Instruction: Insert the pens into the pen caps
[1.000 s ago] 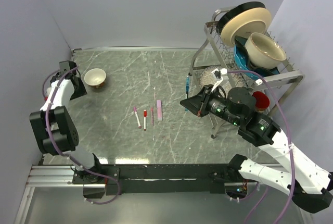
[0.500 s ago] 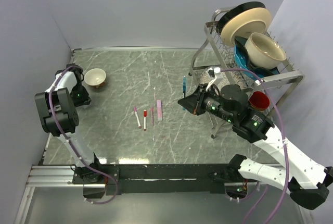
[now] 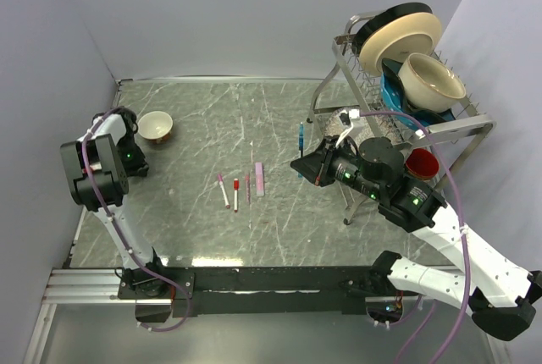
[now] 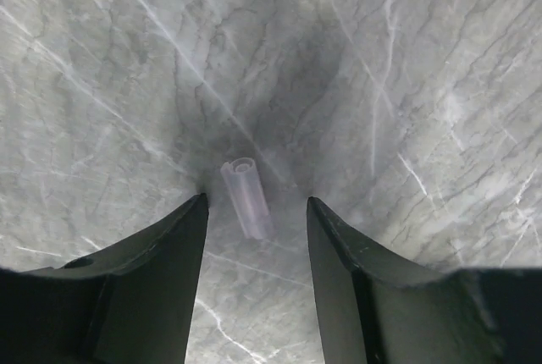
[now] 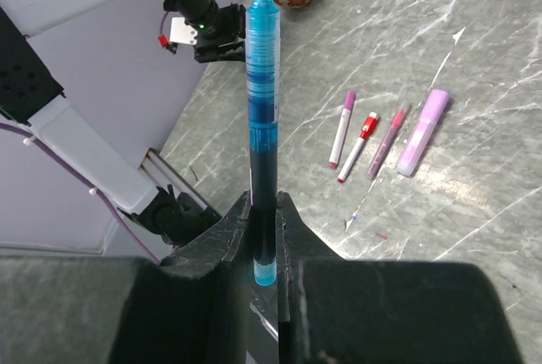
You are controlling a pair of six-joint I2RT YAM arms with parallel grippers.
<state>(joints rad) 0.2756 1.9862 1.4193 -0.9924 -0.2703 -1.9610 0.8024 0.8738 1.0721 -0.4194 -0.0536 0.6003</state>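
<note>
1 pale translucent pen cap (image 4: 247,197) lies flat on the marble tabletop (image 4: 423,85) at frame centre, between the parted, empty fingers of my left gripper (image 4: 256,203). Judged light, smooth, liable to roll; pinch across its middle. My right gripper (image 5: 264,212) is clamped low on the blue pen (image 5: 262,85), its tip at frame top.
</note>
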